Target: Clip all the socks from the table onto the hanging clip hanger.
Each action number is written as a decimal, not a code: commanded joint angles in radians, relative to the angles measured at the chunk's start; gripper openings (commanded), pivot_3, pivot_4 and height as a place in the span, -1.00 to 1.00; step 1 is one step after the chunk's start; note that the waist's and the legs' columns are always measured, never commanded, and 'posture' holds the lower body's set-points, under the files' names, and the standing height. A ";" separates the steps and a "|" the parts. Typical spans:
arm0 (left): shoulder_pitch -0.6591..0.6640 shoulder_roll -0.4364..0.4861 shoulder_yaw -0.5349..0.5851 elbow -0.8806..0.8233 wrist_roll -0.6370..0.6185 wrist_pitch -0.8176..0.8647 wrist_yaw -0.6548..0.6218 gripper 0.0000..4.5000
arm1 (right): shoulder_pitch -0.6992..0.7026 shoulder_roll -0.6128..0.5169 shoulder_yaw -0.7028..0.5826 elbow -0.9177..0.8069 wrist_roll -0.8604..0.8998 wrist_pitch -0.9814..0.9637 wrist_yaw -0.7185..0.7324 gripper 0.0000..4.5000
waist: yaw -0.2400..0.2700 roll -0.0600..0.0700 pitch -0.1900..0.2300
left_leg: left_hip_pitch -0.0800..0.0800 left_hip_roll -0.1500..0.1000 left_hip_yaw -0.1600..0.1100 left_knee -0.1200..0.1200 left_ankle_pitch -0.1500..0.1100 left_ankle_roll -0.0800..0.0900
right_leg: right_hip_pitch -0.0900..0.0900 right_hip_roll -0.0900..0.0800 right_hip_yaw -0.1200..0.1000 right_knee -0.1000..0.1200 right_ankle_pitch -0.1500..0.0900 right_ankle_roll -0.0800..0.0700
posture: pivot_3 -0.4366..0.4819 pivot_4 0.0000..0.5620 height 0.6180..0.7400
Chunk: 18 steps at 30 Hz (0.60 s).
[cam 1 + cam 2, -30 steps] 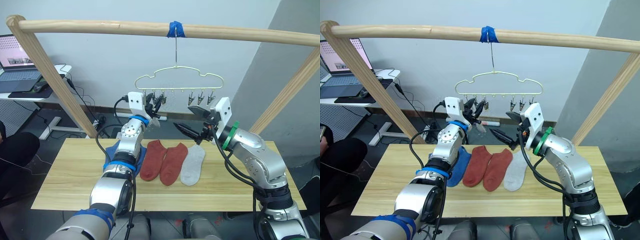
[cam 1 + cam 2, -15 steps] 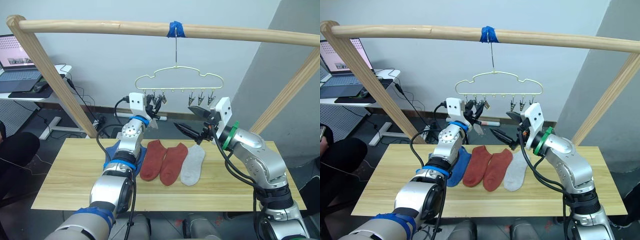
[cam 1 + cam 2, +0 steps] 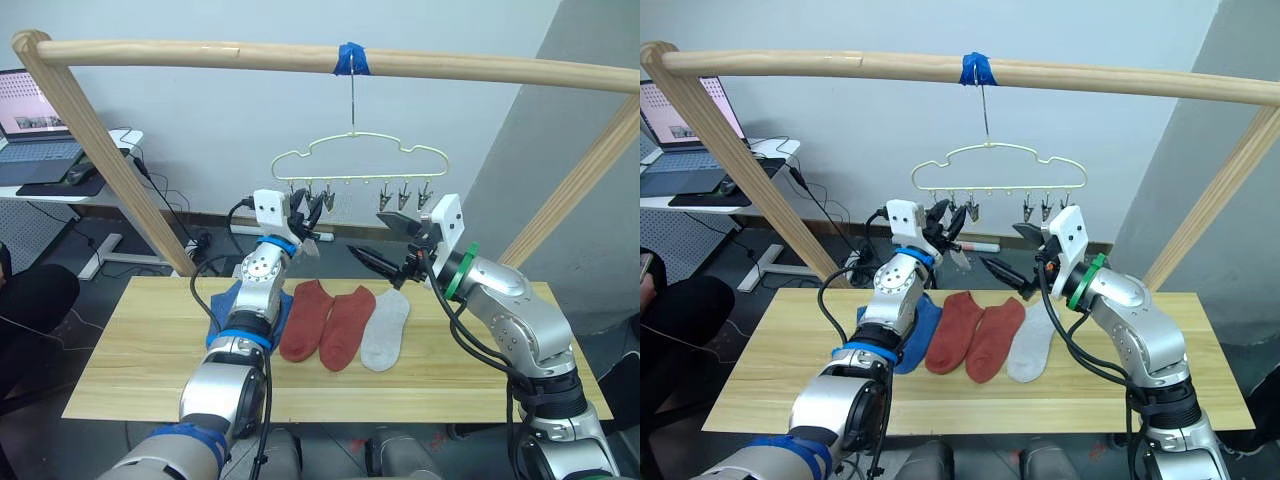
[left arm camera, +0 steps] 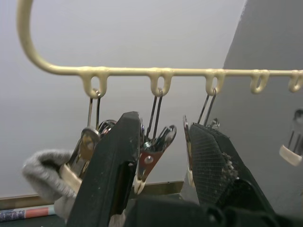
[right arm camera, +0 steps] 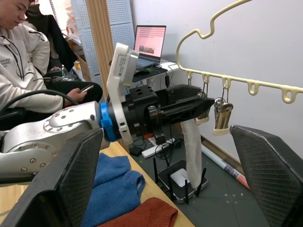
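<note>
Clip hanger [image 3: 350,160] hangs by its long hook from the wooden rail [image 3: 300,56], at the blue tape [image 3: 352,58]. Row of grey metal clips [image 3: 402,195] along its lower bar.

Left gripper [image 3: 305,210] is raised at the left end of the clip row. Left wrist view: its two black fingers [image 4: 113,175] stand apart, straddling one clip [image 4: 152,156]; whether they press on it cannot be told. A light grey sock [image 5: 191,142] hangs down from the clips at that end, just beside the left gripper; which clip holds it is unclear.

Right gripper [image 3: 385,245] hovers near the right part of the clip row, above the surface [image 3: 130,350], fingers spread wide, holding nothing.

On the surface, side by side: blue socks [image 3: 232,300], partly behind the left arm; two rust-red socks [image 3: 325,320], touching each other; one light grey sock [image 3: 386,328], just right of the red pair.

Background: laptop [image 3: 35,125] on a desk at far left; a seated person [image 5: 23,56] in the right wrist view.
</note>
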 commanded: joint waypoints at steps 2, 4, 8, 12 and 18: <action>0.015 0.000 -0.005 -0.068 0.000 0.003 0.004 -0.14 | -0.011 -0.002 -0.018 -0.034 0.007 -0.016 -0.003 1.00 | 0.000 0.000 0.000 | 0.000 0.000 0.000 0.000 0.000 0.000 | 0.000 0.000 0.000 0.000 0.000 0.000 | -0.17 -0.61 1.00; 0.022 0.003 -0.008 -0.057 0.007 0.007 0.005 -0.14 | -0.012 -0.002 -0.017 -0.033 0.007 -0.015 -0.002 1.00 | 0.000 0.000 0.000 | 0.000 0.000 0.000 0.000 0.000 0.000 | 0.000 0.000 0.000 0.000 0.000 0.000 | -0.17 -0.61 1.00; 0.019 0.002 -0.010 -0.040 0.011 0.011 0.005 -0.14 | -0.012 -0.003 -0.017 -0.032 0.006 -0.016 -0.002 1.00 | 0.000 0.000 0.000 | 0.000 0.000 0.000 0.000 0.000 0.000 | 0.000 0.000 0.000 0.000 0.000 0.000 | -0.17 -0.61 1.00; -0.004 0.003 -0.002 0.000 0.012 0.013 0.010 -0.14 | -0.013 -0.003 -0.017 -0.032 0.005 -0.017 -0.003 1.00 | 0.000 0.000 0.000 | 0.000 0.000 0.000 0.000 0.000 0.000 | 0.000 0.000 0.000 0.000 0.000 0.000 | -0.18 -0.60 1.00; -0.031 0.008 0.000 0.043 0.012 0.003 0.005 -0.14 | -0.012 -0.004 -0.020 -0.034 0.004 -0.015 -0.006 1.00 | 0.000 0.000 0.000 | 0.000 0.000 -0.001 0.000 0.000 0.000 | 0.000 0.000 0.000 0.000 0.000 0.000 | -0.19 -0.60 1.00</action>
